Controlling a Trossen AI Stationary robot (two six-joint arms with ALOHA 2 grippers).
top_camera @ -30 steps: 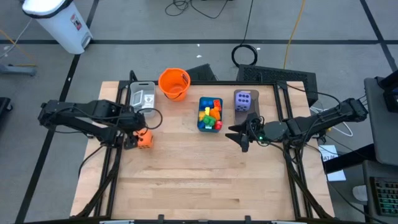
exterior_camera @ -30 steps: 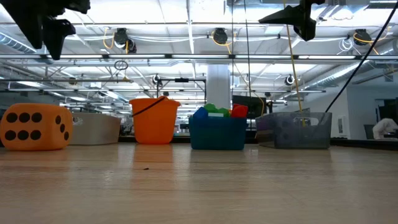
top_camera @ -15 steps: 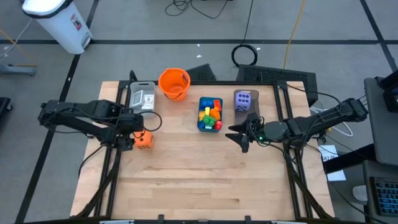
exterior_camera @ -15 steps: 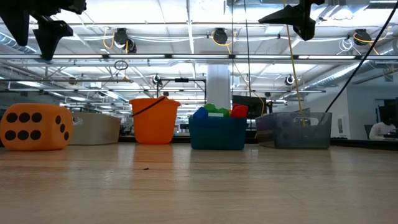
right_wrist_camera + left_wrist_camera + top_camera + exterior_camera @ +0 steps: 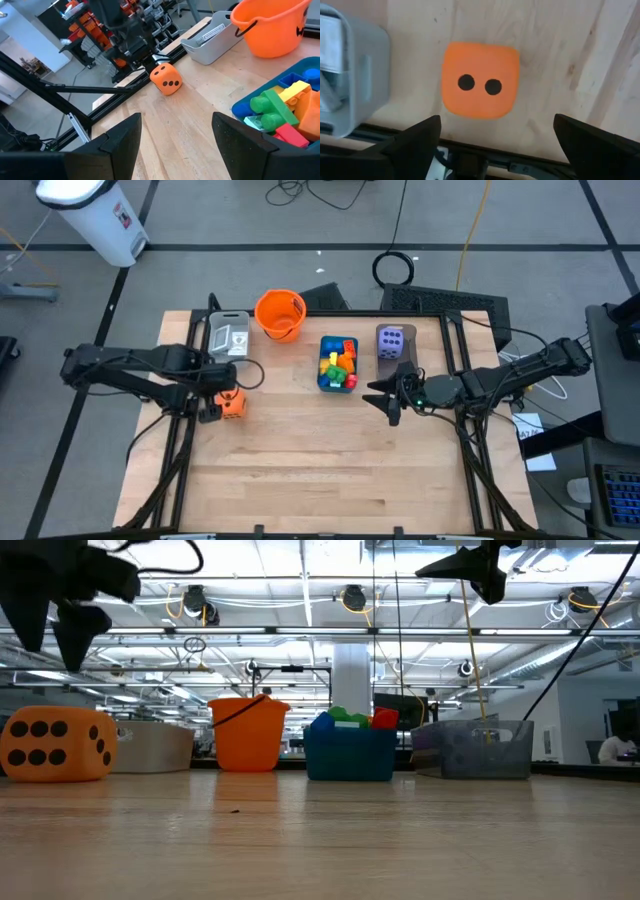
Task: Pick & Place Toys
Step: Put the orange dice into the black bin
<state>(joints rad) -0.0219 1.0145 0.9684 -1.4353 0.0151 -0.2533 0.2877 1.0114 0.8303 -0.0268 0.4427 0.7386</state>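
Observation:
An orange die (image 5: 233, 403) with black dots rests on the wooden table near its left edge, two dots up (image 5: 480, 80). My left gripper (image 5: 214, 392) hangs above it, pointing down, open wide; its fingers (image 5: 52, 635) stay well above the die (image 5: 57, 744). My right gripper (image 5: 386, 398) is open and holds nothing. It hovers high (image 5: 480, 565) at the table's right, near the purple die (image 5: 393, 342). Bright bricks (image 5: 339, 362) fill a blue tray.
An orange bucket (image 5: 280, 313) stands at the far edge. Left of it, a grey tray (image 5: 229, 335) holds white cards, close beside the orange die. The blue tray (image 5: 350, 755) stands at the middle, and the purple die sits in a dark tray (image 5: 480, 750) right of it.
My left gripper has come down toward the orange die and opened wider. The die has stayed where it was.

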